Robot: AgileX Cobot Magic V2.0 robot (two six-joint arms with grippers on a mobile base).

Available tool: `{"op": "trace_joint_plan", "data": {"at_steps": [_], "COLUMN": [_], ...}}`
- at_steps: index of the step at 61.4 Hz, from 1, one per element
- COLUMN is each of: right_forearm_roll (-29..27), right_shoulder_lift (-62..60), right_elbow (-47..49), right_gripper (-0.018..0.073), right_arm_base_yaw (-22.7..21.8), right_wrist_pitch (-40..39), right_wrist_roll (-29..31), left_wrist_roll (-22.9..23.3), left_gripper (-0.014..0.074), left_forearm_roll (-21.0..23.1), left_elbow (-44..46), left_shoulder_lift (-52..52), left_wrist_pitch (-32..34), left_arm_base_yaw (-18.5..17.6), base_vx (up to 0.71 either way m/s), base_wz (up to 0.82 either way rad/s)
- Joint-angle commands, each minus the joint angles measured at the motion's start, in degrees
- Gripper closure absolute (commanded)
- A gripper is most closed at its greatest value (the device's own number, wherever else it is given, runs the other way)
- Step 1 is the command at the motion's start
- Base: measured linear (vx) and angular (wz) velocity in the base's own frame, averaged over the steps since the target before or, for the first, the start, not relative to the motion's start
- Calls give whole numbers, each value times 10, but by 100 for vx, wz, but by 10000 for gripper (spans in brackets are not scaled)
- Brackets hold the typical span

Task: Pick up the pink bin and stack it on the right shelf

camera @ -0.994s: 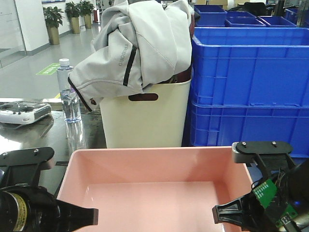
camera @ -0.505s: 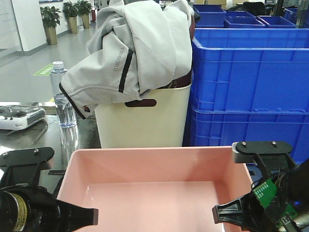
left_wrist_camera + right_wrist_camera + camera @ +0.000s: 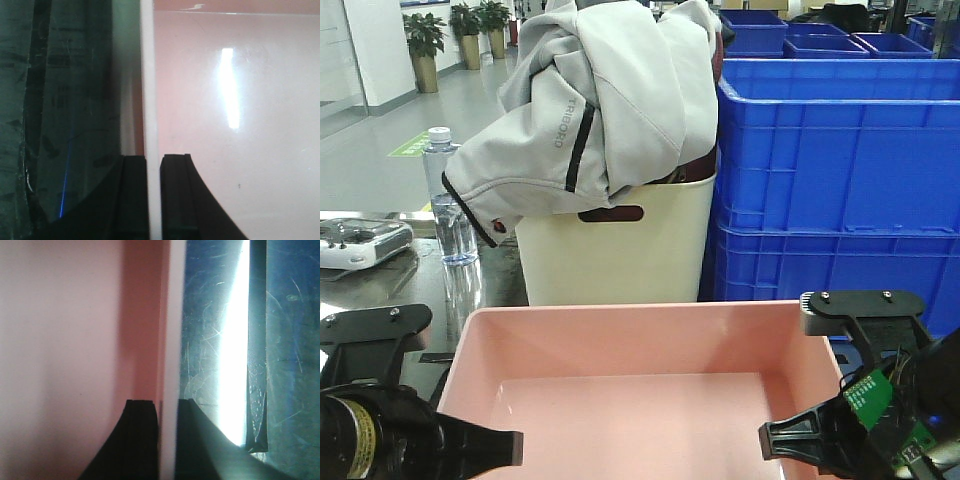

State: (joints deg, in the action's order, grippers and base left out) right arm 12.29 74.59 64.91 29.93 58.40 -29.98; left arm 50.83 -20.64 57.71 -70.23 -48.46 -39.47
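1. Over the last second the cream tub point(image 3: 620, 255), grey jacket point(image 3: 610, 100) and water bottle point(image 3: 450, 200) slide left in the front view, then settle. The pink bin point(image 3: 640, 400) keeps its place, so it probably rides with the robot.
2. The left gripper point(image 3: 153, 167) clamps the bin's left wall and the right gripper point(image 3: 167, 410) its right wall.
3. The right shelf point(image 3: 210, 340), edged with black tape point(image 3: 257, 340), lies just right of the bin; I cannot tell whether the bin rests on it.
4. The sleeve lettering starts "TRI"; the rest is unclear.
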Motion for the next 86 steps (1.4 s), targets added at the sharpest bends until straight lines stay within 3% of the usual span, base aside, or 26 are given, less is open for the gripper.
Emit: {"op": "trace_joint_plan", "data": {"at_steps": [1, 5, 12, 18, 25, 37, 45, 55, 62, 79, 86], "right_forearm_roll": [27, 24, 25, 22, 9, 0, -2, -3, -8, -43, -65], "right_shoulder_lift": [-17, -16, 1, 32, 60, 58, 5, -106, -191, -375, -429], "right_elbow": [17, 17, 17, 19, 28, 28, 22, -34, -92, -219, -262], "right_gripper": [477, 477, 465, 404, 265, 4, -53, -27, -1, 70, 148], "right_arm_base_yaw": [-3, -3, -5, -21, -39, -43, -35, -4, 15, 15, 15], "right_wrist_pitch": [-25, -28, -37, -55, -60, -82, -97, -121, -120, -120, -114], "right_wrist_roll": [6, 12, 25, 25, 32, 55, 82, 135, 178, 263, 284], "left_wrist_roll": [3, -2, -50, -72, -77, -79, -122, -199, -280, -409, -438], "left_gripper": [571, 571, 561, 511, 381, 76, -12, 6, 38, 148, 213], "left_forearm_roll": [-31, -37, -45, -44, -45, -51, -38, 6, 53, 153, 161], "left_elbow": [16, 16, 19, 27, 44, 63, 78, 77, 55, -131, -182], "left_shoulder_lift": [17, 17, 11, -1, -12, -13, -4, 62, 126, 319, 397], "left_wrist_pitch": [22, 32, 33, 23, 11, 9, -32, -54, -53, 10, 44], "left_arm_base_yaw": [1, 1, 2, 8, 12, 12, 9, -8, -23, -24, -24], "base_vx": [0, 0, 0, 0, 0, 0, 0, 0, 0, 0, 0], "base_wz": [0, 0, 0, 0, 0, 0, 0, 0, 0, 0, 0]}}
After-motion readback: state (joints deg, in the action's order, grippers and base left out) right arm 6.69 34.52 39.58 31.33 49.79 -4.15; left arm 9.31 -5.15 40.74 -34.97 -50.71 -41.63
